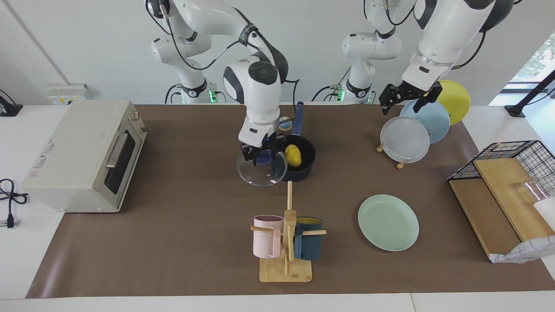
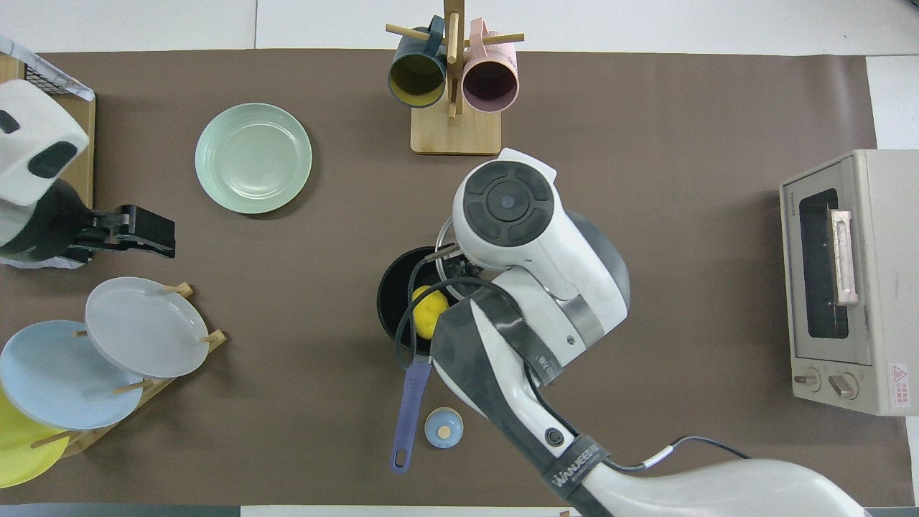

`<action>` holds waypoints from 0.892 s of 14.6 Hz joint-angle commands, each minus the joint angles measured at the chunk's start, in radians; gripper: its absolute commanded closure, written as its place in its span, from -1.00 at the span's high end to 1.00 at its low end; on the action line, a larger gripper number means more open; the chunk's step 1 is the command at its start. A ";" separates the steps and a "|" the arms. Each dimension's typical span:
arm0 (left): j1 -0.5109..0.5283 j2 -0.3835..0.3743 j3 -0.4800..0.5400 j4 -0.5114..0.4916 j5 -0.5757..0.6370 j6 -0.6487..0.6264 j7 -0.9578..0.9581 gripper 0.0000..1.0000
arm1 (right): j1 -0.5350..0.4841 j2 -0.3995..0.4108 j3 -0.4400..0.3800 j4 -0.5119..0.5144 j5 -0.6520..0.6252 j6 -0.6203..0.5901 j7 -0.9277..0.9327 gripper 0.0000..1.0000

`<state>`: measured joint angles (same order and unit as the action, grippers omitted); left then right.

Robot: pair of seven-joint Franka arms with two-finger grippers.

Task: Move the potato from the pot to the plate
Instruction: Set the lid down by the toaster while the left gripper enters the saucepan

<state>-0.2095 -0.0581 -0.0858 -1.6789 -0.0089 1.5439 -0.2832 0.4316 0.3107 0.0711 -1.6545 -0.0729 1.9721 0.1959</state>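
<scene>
The yellow potato (image 1: 293, 155) lies inside the dark blue pot (image 1: 305, 170) at mid-table; the pot's long handle (image 1: 298, 116) points toward the robots. My right gripper (image 1: 263, 157) is shut on the blue knob of a glass lid (image 1: 261, 174) and holds it tilted beside the pot, toward the right arm's end. In the overhead view the potato (image 2: 428, 311) and pot (image 2: 393, 293) show, but the right arm hides its gripper. The mint-green plate (image 1: 388, 222) (image 2: 253, 158) lies empty, farther from the robots, toward the left arm's end. My left gripper (image 1: 409, 99) (image 2: 147, 231) moves, open, high up near the plate rack.
A toaster oven (image 1: 82, 156) stands at the right arm's end. A mug tree (image 1: 287, 236) with a pink and a dark blue mug stands farther out than the pot. The rack (image 1: 401, 164) holds grey, light blue and yellow plates. A wire basket (image 1: 520, 156) with wooden boards stands at the left arm's end. A small blue disc (image 2: 444, 427) lies beside the pot handle.
</scene>
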 commanded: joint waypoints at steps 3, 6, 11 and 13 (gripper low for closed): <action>-0.180 -0.009 0.009 -0.163 -0.020 0.220 -0.243 1.00 | -0.198 -0.041 0.013 -0.097 0.001 0.010 -0.263 -0.39; -0.283 0.085 0.011 -0.173 -0.028 0.342 -0.402 1.00 | -0.292 -0.079 0.013 -0.220 0.004 0.071 -0.380 -0.39; -0.366 0.211 0.009 -0.182 -0.028 0.494 -0.471 1.00 | -0.404 -0.119 0.012 -0.424 0.004 0.332 -0.565 -0.39; -0.381 0.239 0.009 -0.192 -0.028 0.536 -0.487 1.00 | -0.456 -0.113 0.012 -0.427 0.004 0.332 -0.608 -0.39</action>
<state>-0.5616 0.1591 -0.0928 -1.8545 -0.0270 2.0298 -0.7484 0.0241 0.2440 0.0686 -2.0347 -0.0724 2.2856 -0.3560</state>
